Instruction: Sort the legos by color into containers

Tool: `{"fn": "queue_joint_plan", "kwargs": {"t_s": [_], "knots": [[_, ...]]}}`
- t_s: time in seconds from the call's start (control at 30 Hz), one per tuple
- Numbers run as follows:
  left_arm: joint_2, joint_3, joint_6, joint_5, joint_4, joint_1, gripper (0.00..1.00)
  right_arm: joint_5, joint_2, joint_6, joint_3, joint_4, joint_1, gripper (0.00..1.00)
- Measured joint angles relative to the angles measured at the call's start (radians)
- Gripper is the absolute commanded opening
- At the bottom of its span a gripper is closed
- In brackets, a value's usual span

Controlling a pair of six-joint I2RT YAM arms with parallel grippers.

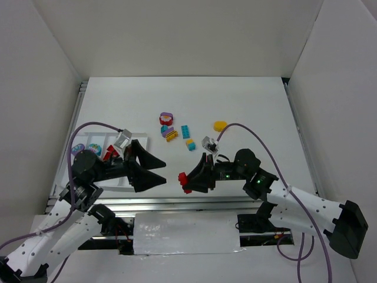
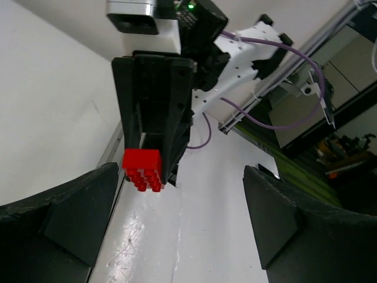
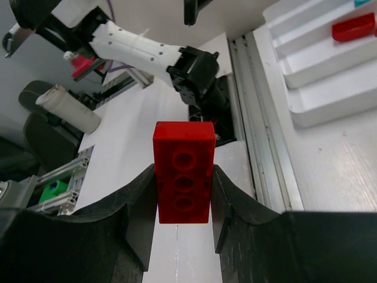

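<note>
A red lego brick hangs over the table's near edge, and my right gripper is shut on it. The right wrist view shows this brick upright between the black fingers of the right gripper. Just left of it, my left gripper stands open and empty, pointing at the brick. My left gripper is apart from it. The white tray of containers lies at the left. One compartment holds a red brick.
Loose legos lie mid-table: a purple and red round piece, a yellow and purple brick, a teal brick, a teal and yellow piece, a yellow disc. Metal rails run along the near edge.
</note>
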Motion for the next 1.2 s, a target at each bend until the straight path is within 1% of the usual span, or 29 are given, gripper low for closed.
{"fn": "queue_joint_plan", "kwargs": {"t_s": [0.13, 0.4, 0.5, 0.53, 0.6, 0.67, 0.77, 0.8, 0.87, 0.9, 0.97, 1.03, 1.07, 1.1, 1.13, 1.17, 1.2], "knots": [[-0.039, -0.010, -0.023, 0.032, 0.053, -0.025, 0.98, 0.017, 0.002, -0.003, 0.028, 0.009, 0.048, 0.00], [-0.016, -0.016, -0.021, 0.019, 0.044, -0.035, 0.96, 0.045, 0.082, -0.003, 0.116, 0.032, 0.113, 0.00], [0.007, -0.016, -0.024, 0.019, 0.042, -0.040, 0.92, 0.056, 0.098, -0.003, 0.136, 0.037, 0.124, 0.00], [0.013, -0.016, -0.024, 0.019, 0.043, -0.042, 0.85, 0.062, 0.108, -0.003, 0.146, 0.037, 0.125, 0.00], [0.020, -0.016, -0.026, 0.019, 0.043, -0.046, 0.79, 0.075, 0.127, -0.003, 0.164, 0.037, 0.126, 0.00], [0.026, -0.016, -0.025, 0.019, 0.044, -0.048, 0.78, 0.086, 0.148, -0.004, 0.183, 0.037, 0.126, 0.00], [0.032, -0.016, -0.024, 0.019, 0.043, -0.050, 0.71, 0.097, 0.169, -0.007, 0.207, 0.036, 0.126, 0.00], [0.033, -0.016, -0.021, 0.018, 0.043, -0.050, 0.60, 0.097, 0.172, -0.008, 0.212, 0.035, 0.126, 0.00], [0.038, -0.016, -0.016, 0.006, 0.040, -0.048, 0.43, 0.093, 0.174, -0.010, 0.219, 0.034, 0.127, 0.00], [0.040, -0.016, -0.007, 0.003, 0.038, -0.048, 0.27, 0.096, 0.174, -0.014, 0.225, 0.031, 0.131, 0.00], [0.042, -0.014, 0.014, -0.008, 0.031, -0.048, 0.17, 0.099, 0.176, -0.019, 0.227, 0.021, 0.130, 0.00], [0.043, -0.008, 0.034, -0.016, 0.014, -0.048, 0.10, 0.102, 0.181, -0.026, 0.228, 0.020, 0.130, 0.00], [0.043, -0.005, 0.037, -0.020, 0.004, -0.048, 0.06, 0.102, 0.183, -0.028, 0.228, 0.020, 0.130, 0.03], [0.044, -0.001, 0.047, -0.025, -0.006, -0.048, 0.04, 0.103, 0.185, -0.031, 0.229, 0.021, 0.130, 0.10], [0.046, 0.006, 0.054, -0.029, -0.013, -0.048, 0.02, 0.104, 0.187, -0.034, 0.229, 0.024, 0.130, 0.25], [0.047, 0.012, 0.058, -0.034, -0.024, -0.048, 0.00, 0.105, 0.188, -0.039, 0.229, 0.026, 0.130, 0.80], [0.048, 0.021, 0.060, -0.042, -0.036, -0.048, 0.00, 0.105, 0.189, -0.042, 0.229, 0.028, 0.130, 0.99]]}}
